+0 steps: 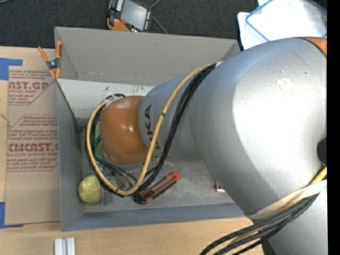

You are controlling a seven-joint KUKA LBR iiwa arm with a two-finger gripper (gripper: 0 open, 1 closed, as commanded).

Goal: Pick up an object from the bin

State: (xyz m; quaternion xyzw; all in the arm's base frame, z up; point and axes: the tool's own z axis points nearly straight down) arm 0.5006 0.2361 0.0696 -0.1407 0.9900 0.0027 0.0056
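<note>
The grey arm [255, 121] comes in from the right of the frame and covers most of the grey metal bin [69, 142]. Its rounded orange wrist cover [121, 129] sits over the left-centre of the bin floor, with a cream cable [91, 153] and black cables looping round the cover's left and lower sides.

The end effector [115, 173] lies low in the bin, under the lower edge of the orange cover, where only dark parts show. Whether it is open or closed cannot be told, nor whether it grips anything.

The nearest loose thing is a yellow-green ball [90, 189] in the bin's lower left corner, just below and to the left of the cover and beside the cable loop. An orange-and-black hand tool [160, 187], long and thin and possibly a utility knife, lies tilted on the floor along the lower wall, right of the ball and just beside the cables. A sliver of something green [97, 137] shows at the cover's left edge. A small red-and-white scrap [218, 186] lies further right, against the arm's edge.
</note>
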